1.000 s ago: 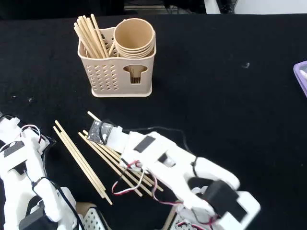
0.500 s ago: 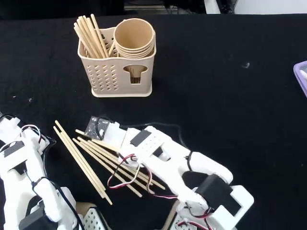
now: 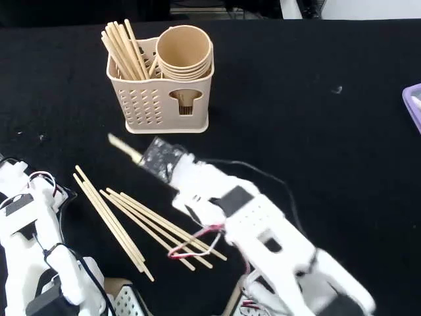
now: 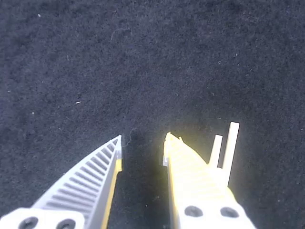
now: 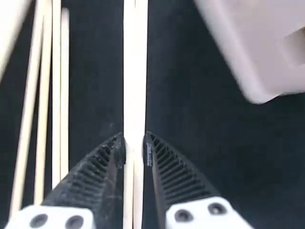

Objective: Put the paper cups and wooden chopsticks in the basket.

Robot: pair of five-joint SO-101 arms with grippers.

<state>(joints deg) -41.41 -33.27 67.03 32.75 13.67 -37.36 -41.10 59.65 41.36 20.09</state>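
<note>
- The basket [image 3: 161, 99] stood upright toward the far side of the black surface [image 3: 316, 164]. A stack of paper cups [image 3: 185, 49] sat in one compartment, and a bundle of wooden chopsticks [image 3: 123, 47] leaned up out of the compartment beside it.
- Several loose chopsticks [image 3: 141, 224] lay flat on the surface in a slanted spread, well in front of the basket and between the two arms.
- The right hand [image 5: 135, 143] was clamped narrow on a pair of chopsticks [image 5: 135, 71]. The two sticks were pressed side by side between its jaws and ran straight out past the fingertips.
- From above, the right arm [image 3: 263, 230] stretched from the near edge toward the basket. Its hand was in front of the basket, near it but apart.
- The free end of the gripped pair pointed away from the arm, out past the basket's front corner. The pair looked raised off the surface, though blur there made that hard to confirm.
- The right wrist view showed a corner of the basket ahead and to one side of the gripped pair, with some loose chopsticks on the other side.
- The left hand [image 4: 143, 140] was parted by a modest gap with nothing between its jaws. It hung low over bare black surface, with two chopstick ends just beside one jaw.
- The left arm [image 3: 29, 243] sat at the near edge, beside the loose chopsticks.
- A purple object [image 3: 413, 105] showed at the far right edge of the surface, well apart from everything else.
</note>
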